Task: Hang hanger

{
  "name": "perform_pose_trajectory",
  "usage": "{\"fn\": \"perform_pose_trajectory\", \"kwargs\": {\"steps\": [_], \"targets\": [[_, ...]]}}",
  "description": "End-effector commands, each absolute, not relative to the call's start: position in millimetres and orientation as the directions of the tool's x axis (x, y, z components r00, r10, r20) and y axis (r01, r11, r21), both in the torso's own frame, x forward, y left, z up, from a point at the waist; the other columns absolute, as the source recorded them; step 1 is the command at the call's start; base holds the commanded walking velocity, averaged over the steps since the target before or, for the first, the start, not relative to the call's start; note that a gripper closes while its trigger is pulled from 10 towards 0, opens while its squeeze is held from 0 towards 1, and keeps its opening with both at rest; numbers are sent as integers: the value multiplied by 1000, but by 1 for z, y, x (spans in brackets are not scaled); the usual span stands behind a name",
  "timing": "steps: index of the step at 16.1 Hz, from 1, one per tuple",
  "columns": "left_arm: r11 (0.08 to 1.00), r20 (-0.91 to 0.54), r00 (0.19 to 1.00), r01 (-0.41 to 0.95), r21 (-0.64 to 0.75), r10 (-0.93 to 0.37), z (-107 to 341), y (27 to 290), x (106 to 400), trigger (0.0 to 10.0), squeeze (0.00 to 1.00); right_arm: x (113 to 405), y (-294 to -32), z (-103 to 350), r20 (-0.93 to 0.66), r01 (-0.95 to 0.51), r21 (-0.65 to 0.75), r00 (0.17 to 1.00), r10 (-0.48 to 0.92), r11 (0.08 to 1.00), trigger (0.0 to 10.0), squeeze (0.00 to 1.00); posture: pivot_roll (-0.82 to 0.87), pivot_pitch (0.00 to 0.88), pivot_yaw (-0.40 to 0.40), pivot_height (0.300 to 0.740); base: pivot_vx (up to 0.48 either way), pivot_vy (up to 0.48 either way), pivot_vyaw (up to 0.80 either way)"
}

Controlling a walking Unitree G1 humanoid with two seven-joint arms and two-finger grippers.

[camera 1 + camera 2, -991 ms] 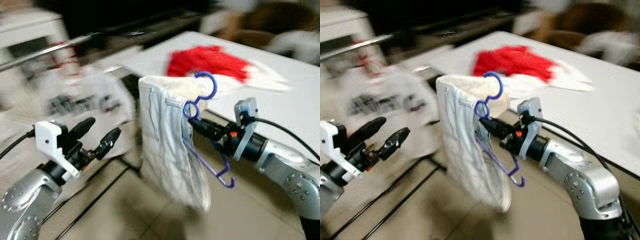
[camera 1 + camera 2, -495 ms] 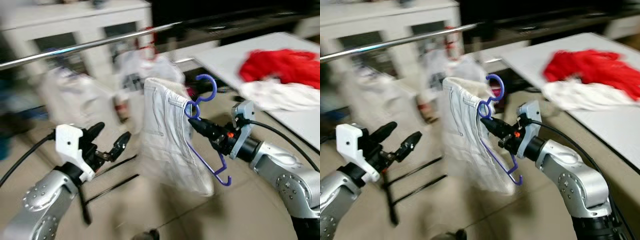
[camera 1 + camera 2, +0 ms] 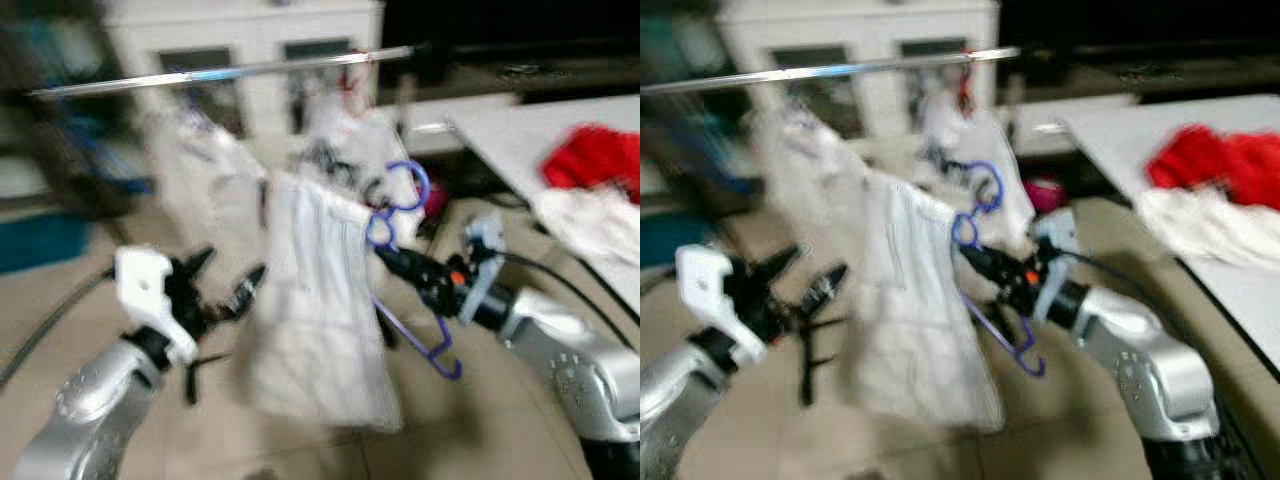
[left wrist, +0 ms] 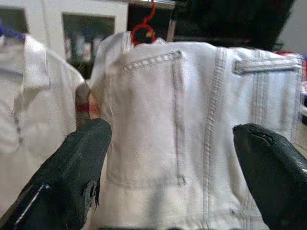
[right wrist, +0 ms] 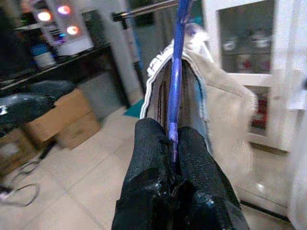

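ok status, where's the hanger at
Right gripper shut on blue hanger, white jeans draped on it. Left gripper open, empty. Rail ahead, not yet hooked; hung garments crowd it.

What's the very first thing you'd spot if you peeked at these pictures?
A blue hanger with pale jeans draped over it, pinched in the right gripper mid-scene. Above it runs a shiny metal rail with white clothes hanging. The left gripper waits open beside the jeans.
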State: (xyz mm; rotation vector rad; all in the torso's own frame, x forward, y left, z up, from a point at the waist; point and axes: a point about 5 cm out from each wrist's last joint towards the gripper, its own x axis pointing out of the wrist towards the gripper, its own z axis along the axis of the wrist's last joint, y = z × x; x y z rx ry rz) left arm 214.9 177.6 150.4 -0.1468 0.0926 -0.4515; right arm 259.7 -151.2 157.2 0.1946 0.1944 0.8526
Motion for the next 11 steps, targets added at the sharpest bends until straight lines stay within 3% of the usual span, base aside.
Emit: {"fn": "perform_pose_trajectory", "kwargs": {"steps": [1, 3, 5, 11], "targets": [[902, -57, 904, 417, -114, -425, 156, 184, 217, 10000, 910, 261, -148, 175, 1, -758, 193, 636, 772, 624, 10000, 0, -47, 0, 55, 740, 0, 0, 794], [909, -72, 906, 413, -60, -417, 159, 192, 221, 10000, 910, 261, -148, 175, 10, -762, 194, 632, 775, 618, 10000, 0, -47, 0, 57, 740, 0, 0, 775], [888, -66, 885, 459, -43, -461, 164, 194, 225, 10000, 992, 262, -151, 176, 21, -762, 209, 631, 776, 614, 10000, 0, -51, 0, 67, 740, 0, 0, 0], [869, -75, 866, 495, -8, -494, 166, 196, 239, 10000, 1000, 263, -155, 181, 30, -776, 152, 622, 782, 611, 10000, 0, -61, 0, 83, 740, 0, 0, 0]]}}
